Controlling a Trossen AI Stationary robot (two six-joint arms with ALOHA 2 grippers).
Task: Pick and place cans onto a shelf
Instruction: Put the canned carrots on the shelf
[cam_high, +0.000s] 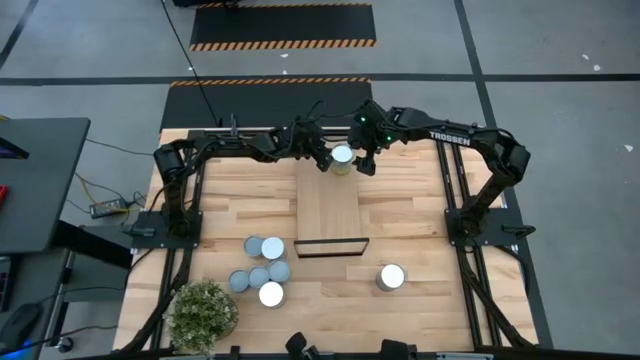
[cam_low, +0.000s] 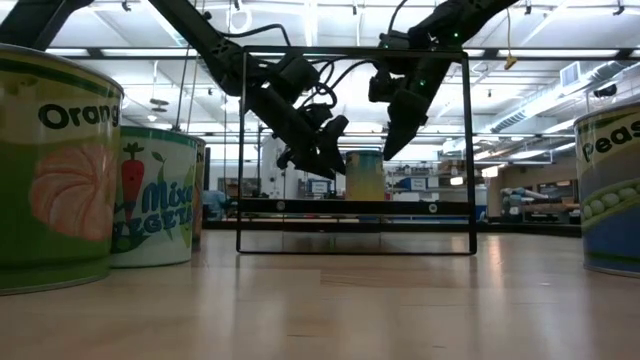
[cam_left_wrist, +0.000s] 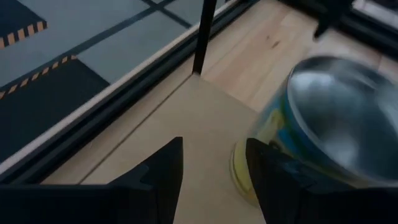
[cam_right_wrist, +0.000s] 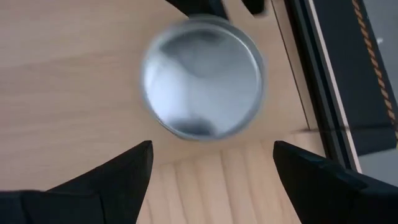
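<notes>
One can (cam_high: 342, 157) between both pincers

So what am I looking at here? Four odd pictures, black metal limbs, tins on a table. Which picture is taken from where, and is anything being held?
It is a robot with two dark arms at a wooden table. One picture looks straight down, one looks level across the tabletop, and two come from small cameras on the wrists.

A can stands at the far end of the shelf, a light board with a thin black frame. The left gripper and the right gripper sit either side of it, both open; neither holds anything.

On the table near the front, a cluster of six cans waits beside a potted plant, and a lone can stands apart on the right.
</notes>
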